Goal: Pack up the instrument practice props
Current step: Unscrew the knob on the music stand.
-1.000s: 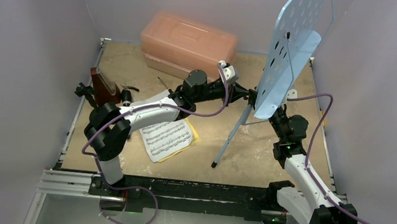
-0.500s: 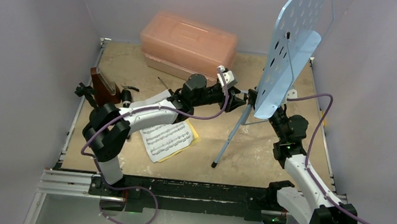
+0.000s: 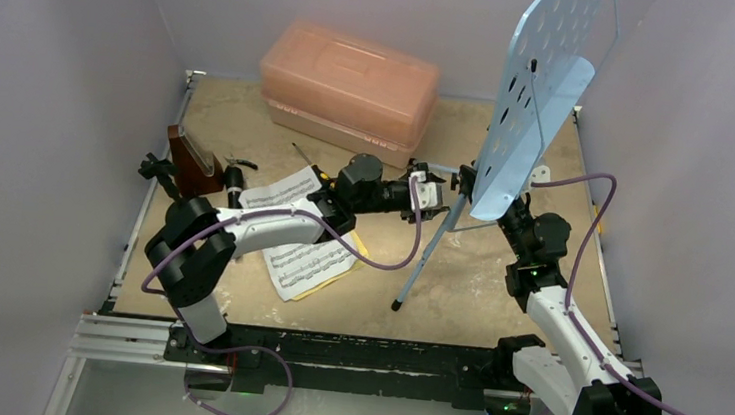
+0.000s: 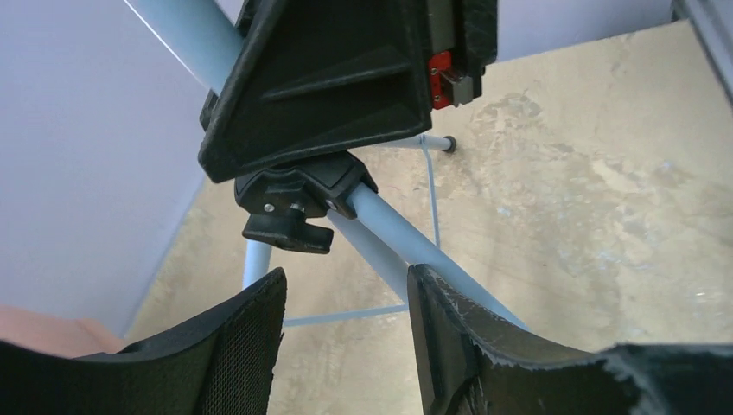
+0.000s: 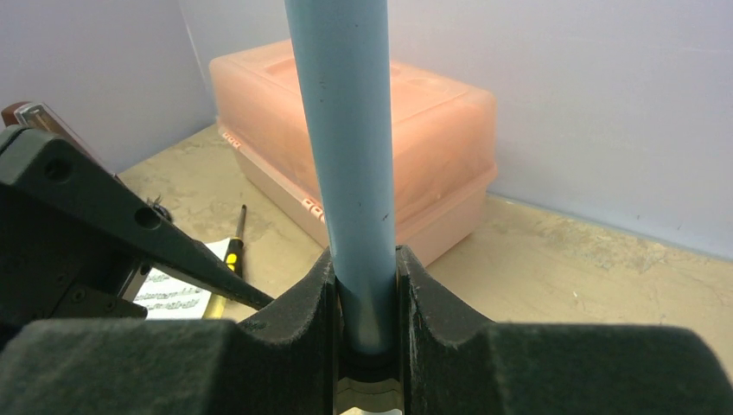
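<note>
Seen from above, your right gripper (image 5: 366,290) is mostly hidden behind the light-blue music stand (image 3: 546,73), but its wrist view shows the fingers clamped on the stand's upright pole (image 5: 346,130). Your left gripper (image 4: 346,298) stands apart and empty, just short of the stand's black tripod collar (image 4: 298,194). The sheet-music pages (image 3: 313,263) lie flat to the left of it, with the metronome (image 3: 190,160) farther left.

A mottled beige desk (image 3: 467,287) is enclosed on three sides by plain pale lilac walls (image 3: 53,90); an aluminium rail (image 3: 122,332) is fixed along its near edge.
</note>
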Robot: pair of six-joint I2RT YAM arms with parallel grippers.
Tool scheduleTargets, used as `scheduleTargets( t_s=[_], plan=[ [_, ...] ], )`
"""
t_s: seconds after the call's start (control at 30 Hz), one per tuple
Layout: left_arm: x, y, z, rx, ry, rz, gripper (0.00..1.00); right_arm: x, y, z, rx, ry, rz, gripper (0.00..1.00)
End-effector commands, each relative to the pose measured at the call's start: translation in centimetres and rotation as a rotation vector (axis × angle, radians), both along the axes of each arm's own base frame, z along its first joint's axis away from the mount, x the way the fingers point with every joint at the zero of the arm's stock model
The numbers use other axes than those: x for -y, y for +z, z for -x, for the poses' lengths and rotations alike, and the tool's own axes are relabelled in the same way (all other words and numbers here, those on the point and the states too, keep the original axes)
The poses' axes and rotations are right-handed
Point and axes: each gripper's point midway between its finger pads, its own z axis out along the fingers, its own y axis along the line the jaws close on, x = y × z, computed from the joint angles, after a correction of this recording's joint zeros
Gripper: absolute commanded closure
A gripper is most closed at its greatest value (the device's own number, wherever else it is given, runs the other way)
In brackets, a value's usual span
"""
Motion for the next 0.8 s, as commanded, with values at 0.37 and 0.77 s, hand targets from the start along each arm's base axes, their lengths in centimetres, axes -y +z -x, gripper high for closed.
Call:
scheduleTargets(
  t_s=[0.37,0.77],
  plan=[
    [0.3,3.5,-0.3,0.470,0.045,-0.030,0.45,-1.5,2.3,1.3,-0.009,0.096,-0.105,0.94],
    [1.5,3.5,-0.6,0.515,0.037,-0.040,0.54,-1.5,2.4,1.3,-0.010,0.096,-0.104,0.94]
  ],
)
